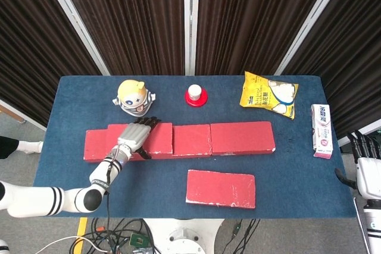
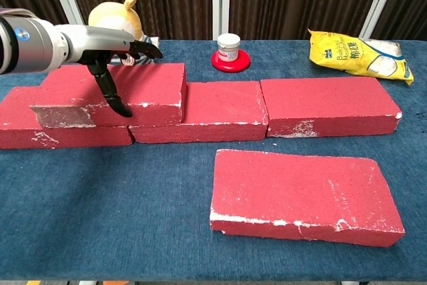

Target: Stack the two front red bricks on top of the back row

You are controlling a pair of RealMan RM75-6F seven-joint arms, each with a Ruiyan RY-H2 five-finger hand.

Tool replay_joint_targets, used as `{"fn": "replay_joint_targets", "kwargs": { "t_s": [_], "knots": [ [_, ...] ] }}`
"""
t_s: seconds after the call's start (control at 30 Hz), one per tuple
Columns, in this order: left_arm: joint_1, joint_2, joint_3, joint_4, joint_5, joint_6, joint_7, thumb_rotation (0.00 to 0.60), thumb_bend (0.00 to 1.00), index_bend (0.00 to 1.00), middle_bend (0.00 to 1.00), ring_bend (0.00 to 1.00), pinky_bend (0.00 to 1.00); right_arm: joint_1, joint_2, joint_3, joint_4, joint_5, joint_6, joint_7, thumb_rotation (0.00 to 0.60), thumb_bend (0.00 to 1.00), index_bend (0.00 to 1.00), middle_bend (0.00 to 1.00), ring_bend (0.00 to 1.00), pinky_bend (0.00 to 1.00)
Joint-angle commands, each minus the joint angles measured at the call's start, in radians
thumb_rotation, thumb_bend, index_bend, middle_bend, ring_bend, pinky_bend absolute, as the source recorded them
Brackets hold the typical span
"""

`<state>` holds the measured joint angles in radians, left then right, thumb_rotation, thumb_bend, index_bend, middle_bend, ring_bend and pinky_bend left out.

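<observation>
A red brick (image 2: 143,88) (image 1: 158,137) lies stacked on the left end of the back row, over the left brick (image 2: 60,135) and partly over the middle brick (image 2: 217,108). My left hand (image 2: 110,48) (image 1: 136,137) hovers over the stacked brick with fingers stretched out and the thumb hanging down in front of the brick's front face; it holds nothing. The right back-row brick (image 2: 327,105) (image 1: 241,138) has nothing on it. A second loose red brick (image 2: 300,191) (image 1: 221,188) lies flat in front. My right hand (image 1: 366,168) hangs off the table's right edge, empty.
Behind the row stand a yellow plush toy (image 1: 133,96), a white jar on a red lid (image 1: 196,94) and a yellow snack bag (image 1: 269,94). A toothpaste box (image 1: 321,130) lies near the right edge of the blue table (image 1: 149,182).
</observation>
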<state>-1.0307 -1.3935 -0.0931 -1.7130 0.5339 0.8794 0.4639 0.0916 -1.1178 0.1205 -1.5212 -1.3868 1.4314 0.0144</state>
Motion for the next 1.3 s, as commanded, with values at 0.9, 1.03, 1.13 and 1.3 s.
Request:
{"fn": "replay_joint_targets", "kwargs": {
  "t_s": [0.9,1.03,1.13,1.3],
  "knots": [
    [0.493,0.417,0.209,-0.242,0.632,0.394,-0.294,0.600,0.00,0.00,0.00,0.00,0.00,0.116,0.097,-0.173,-0.428,-0.249,-0.303,-0.188,0.600,0.00,0.00,0.00,0.00,0.00],
    [0.522,0.446,0.233,-0.217,0.674,0.337,-0.372,0.600,0.00,0.00,0.00,0.00,0.00,0.161,0.017,-0.168,-0.457,-0.180,-0.403,-0.312,0.600,0.00,0.00,0.00,0.00,0.00],
    [0.534,0.462,0.240,-0.185,0.713,0.292,-0.433,0.600,0.00,0.00,0.00,0.00,0.00,0.185,-0.071,-0.150,-0.442,-0.118,-0.436,-0.406,0.600,0.00,0.00,0.00,0.00,0.00],
    [0.578,0.436,0.233,-0.128,0.772,0.327,-0.453,0.600,0.00,0.00,0.00,0.00,0.00,0.204,-0.196,-0.126,-0.401,-0.038,-0.437,-0.490,0.600,0.00,0.00,0.00,0.00,0.00]
  ]
}}
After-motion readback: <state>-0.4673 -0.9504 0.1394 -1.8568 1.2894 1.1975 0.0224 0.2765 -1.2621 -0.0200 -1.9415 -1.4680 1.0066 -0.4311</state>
